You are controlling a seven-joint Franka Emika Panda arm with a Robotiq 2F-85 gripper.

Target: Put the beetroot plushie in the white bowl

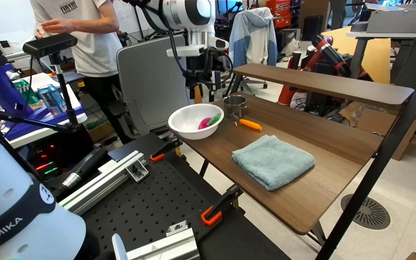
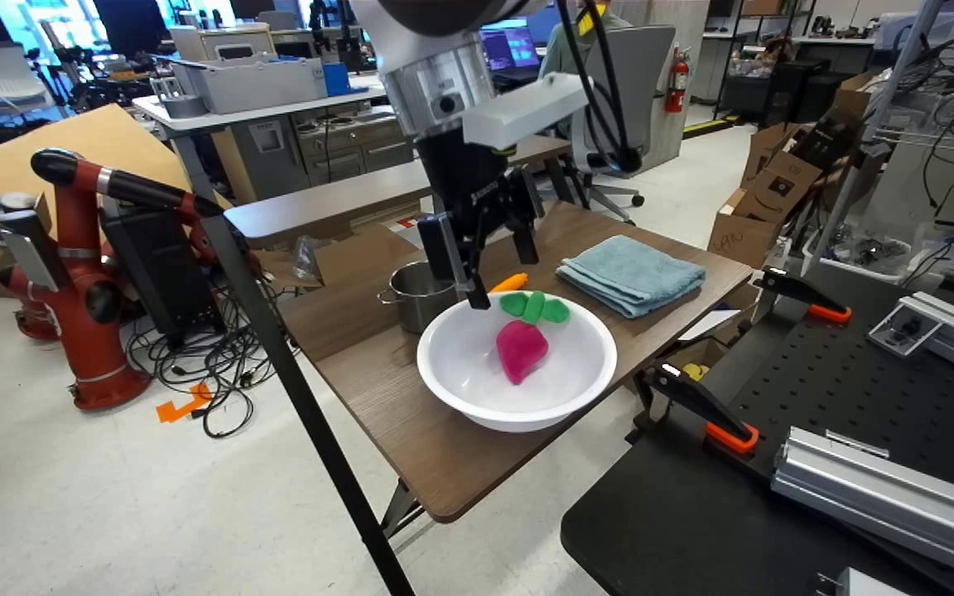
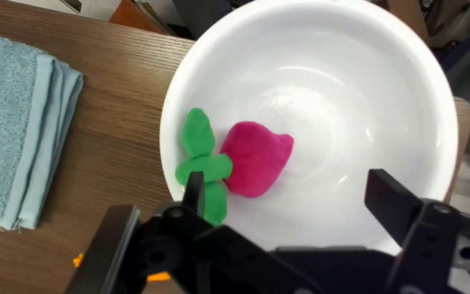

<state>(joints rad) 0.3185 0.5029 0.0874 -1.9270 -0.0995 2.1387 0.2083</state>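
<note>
The beetroot plushie [image 3: 255, 159], magenta-pink with a green leafy tuft, lies inside the white bowl [image 3: 382, 81] against its inner wall. In both exterior views the plushie [image 1: 204, 123] [image 2: 522, 349] also shows in the bowl [image 1: 182, 121] [image 2: 460, 377], which stands on the brown table. My gripper [image 3: 286, 175] is open and empty above the bowl, with its fingers spread wide. In the wrist view one finger overlaps the green leaves and hides a little of them. In the exterior views the gripper [image 1: 202, 96] [image 2: 503, 280] hangs above the bowl, apart from the plushie.
A folded blue-grey cloth [image 1: 274, 162] lies on the table [image 1: 323, 184]. A metal pot [image 1: 234, 105] and an orange carrot-like item [image 1: 250, 124] are beside the bowl. A raised shelf [image 1: 320, 81] runs along one table side. A fork-like item [image 1: 234, 118] lies by the pot.
</note>
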